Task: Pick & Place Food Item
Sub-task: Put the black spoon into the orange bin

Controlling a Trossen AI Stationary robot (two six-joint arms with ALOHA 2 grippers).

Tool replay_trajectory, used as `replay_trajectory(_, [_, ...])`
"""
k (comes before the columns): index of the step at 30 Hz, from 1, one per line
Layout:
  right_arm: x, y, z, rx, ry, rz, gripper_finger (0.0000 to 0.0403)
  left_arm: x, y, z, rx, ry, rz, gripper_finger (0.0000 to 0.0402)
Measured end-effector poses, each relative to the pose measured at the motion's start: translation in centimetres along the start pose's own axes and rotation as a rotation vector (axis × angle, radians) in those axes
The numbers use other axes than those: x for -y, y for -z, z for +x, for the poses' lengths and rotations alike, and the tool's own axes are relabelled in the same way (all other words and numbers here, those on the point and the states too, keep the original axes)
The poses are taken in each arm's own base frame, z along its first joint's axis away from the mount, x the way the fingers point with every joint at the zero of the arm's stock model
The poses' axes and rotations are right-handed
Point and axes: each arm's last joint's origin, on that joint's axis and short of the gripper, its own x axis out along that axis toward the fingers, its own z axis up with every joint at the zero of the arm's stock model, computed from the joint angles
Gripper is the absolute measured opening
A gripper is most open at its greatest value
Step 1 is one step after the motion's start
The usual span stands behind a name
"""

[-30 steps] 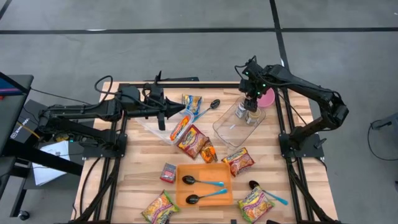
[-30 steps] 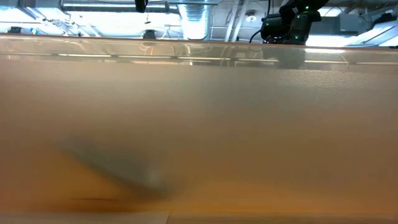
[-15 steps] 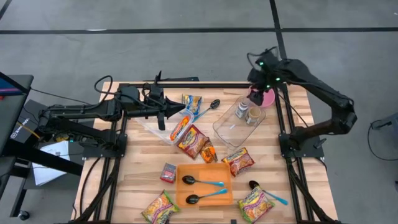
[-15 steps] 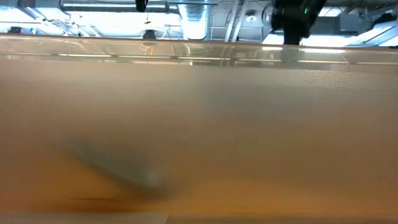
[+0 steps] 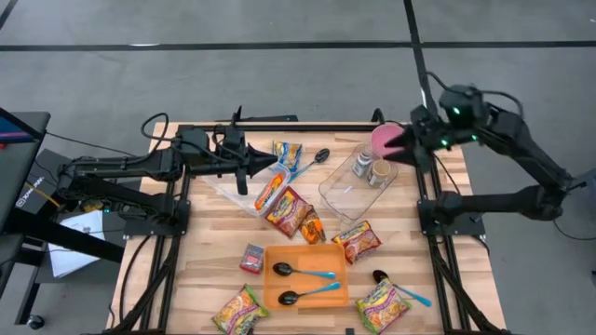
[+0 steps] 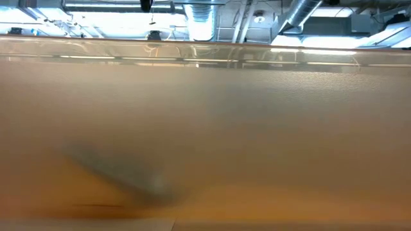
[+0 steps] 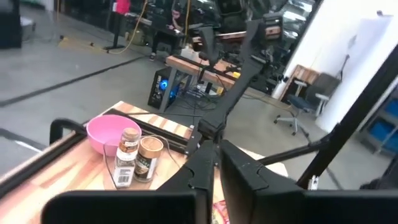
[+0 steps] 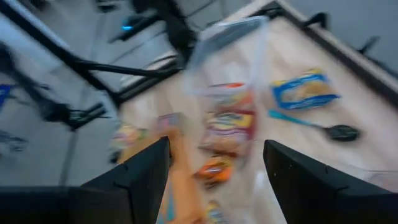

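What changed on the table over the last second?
The right pincer, open and empty, drew back from above the clear container toward the table's right edge, leaving two jars inside it. The left pincer kept its place over the left container, closed. Packets, spoons and orange tray did not move.

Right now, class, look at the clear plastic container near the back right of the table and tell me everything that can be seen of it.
The clear plastic container is a see-through rectangular tub with rounded corners, lying open-topped and set at an angle on the wooden table. Two small jars stand upright side by side in its far end, one white-labelled, one brown; the rest holds nothing. The pink bowl sits just behind it. No fingers touch it: the right gripper is off to its side, open.
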Motion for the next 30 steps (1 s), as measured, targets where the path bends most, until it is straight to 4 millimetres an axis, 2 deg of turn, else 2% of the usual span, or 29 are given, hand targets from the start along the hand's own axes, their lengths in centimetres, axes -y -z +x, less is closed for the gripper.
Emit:
replay_trajectory(5, [-1.3,1.7,-0.4,0.007,0.057,0.013,0.0251,0.8,0.0,0.0,0.017,0.042,0.104,0.0065])
replay_trajectory(12, [-1.6,3.7,-0.1,-0.021,0.072,0.059,0.0251,1.0,-0.7,-0.1,0.094,0.037,0.126,0.0144])
replay_trajectory(17, [-1.5,4.6,0.5,-0.065,0.065,0.093,0.0251,1.0,-0.8,-0.1,0.103,0.032,0.125,0.0184])
replay_trajectory(23, [-1.7,6.2,1.4,-0.205,0.042,0.161,0.0250,1.4,-0.6,-0.1,0.099,0.048,0.124,0.0195])
replay_trajectory(26, [-1.9,8.1,2.3,-0.388,-0.016,0.241,0.0250,1.6,-0.6,-0.2,0.097,0.055,0.124,0.0190])
replay_trajectory(30, [-2.3,11.3,3.8,-0.600,0.017,0.341,0.0250,1.5,-0.6,-0.2,0.104,0.029,0.123,0.0181])
